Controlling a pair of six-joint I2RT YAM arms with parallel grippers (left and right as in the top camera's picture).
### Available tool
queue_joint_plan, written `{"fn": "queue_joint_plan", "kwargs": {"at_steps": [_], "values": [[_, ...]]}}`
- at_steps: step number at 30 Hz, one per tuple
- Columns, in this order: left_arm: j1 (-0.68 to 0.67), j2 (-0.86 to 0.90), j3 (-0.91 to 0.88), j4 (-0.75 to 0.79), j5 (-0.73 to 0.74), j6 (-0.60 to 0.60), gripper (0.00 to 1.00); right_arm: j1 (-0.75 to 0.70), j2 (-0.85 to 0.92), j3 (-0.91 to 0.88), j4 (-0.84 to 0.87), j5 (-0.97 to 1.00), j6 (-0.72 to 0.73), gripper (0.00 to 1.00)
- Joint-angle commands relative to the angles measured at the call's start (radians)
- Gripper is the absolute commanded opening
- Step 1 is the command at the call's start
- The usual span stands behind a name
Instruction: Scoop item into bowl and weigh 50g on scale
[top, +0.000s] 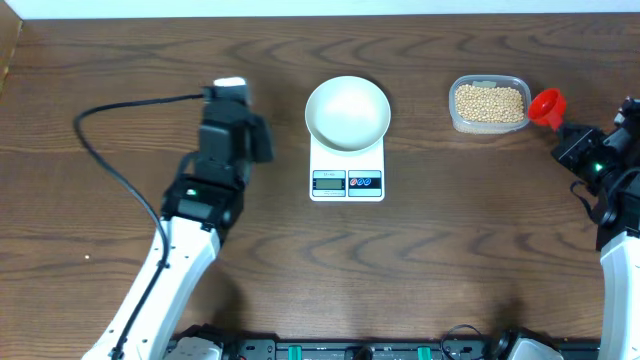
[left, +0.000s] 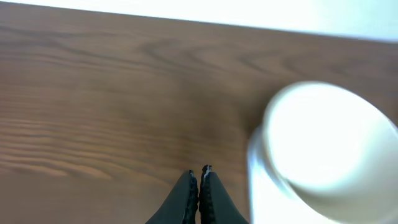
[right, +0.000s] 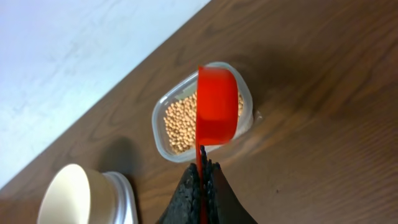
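A white bowl (top: 347, 113) sits empty on the white scale (top: 347, 176) at the table's middle; both also show in the left wrist view, bowl (left: 329, 143) at right. Tan beans (top: 489, 102) fill a clear tub (top: 487, 124) at the back right. My right gripper (right: 203, 167) is shut on the handle of a red scoop (right: 217, 106), whose cup hangs over the tub's (right: 163, 124) right side, above the beans (right: 180, 121). In the overhead view the scoop (top: 546, 106) is just right of the tub. My left gripper (left: 198, 172) is shut and empty, left of the bowl.
A black cable (top: 115, 165) loops over the table at the left of the left arm. The table's far edge meets a pale wall (right: 74, 56). The right arm (top: 610, 180) stands at the right edge.
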Motion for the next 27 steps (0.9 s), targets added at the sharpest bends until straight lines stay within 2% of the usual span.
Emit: {"fn": "queue_joint_plan", "kwargs": {"at_steps": [1,10,18,27], "values": [[-0.087,0.010,0.000,-0.023,0.039,-0.013,0.07,-0.002,0.001,0.018,-0.028,-0.015,-0.075,0.01],[-0.259,0.062,-0.003,-0.119,0.040,-0.013,0.07,-0.002,0.001,0.018,-0.122,-0.070,-0.110,0.01],[-0.364,0.229,-0.003,-0.099,0.040,-0.013,0.08,-0.001,0.001,0.018,-0.227,-0.089,-0.169,0.01],[-0.409,0.310,-0.003,-0.043,0.040,-0.013,0.07,-0.001,0.001,0.018,-0.209,-0.077,-0.184,0.01]]}}
